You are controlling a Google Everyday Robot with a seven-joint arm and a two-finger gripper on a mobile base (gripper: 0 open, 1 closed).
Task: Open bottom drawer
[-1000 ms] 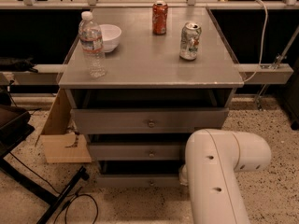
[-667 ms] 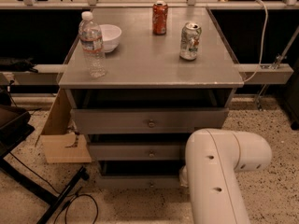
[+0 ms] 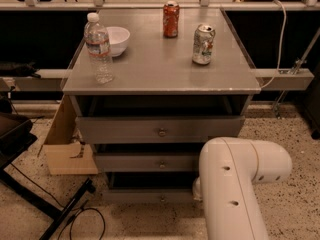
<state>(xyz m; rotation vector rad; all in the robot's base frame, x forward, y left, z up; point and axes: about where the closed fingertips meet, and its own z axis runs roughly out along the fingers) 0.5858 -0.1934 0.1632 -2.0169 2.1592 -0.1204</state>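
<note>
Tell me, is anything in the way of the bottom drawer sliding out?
Only the robot's own white arm shows in front of the bottom drawer, over its right end. The floor before the knob looks bare. The hand is not in view.

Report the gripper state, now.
Gripper: not in view, probably hidden behind the white arm, low by the right end of the bottom drawer; closed, but holding cannot be told.

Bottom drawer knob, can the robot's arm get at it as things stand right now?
Probably yes. Nothing stands in front of the bottom drawer or its knob, and the white arm hangs close beside it. The gripper is out of view, so I can't confirm.
</note>
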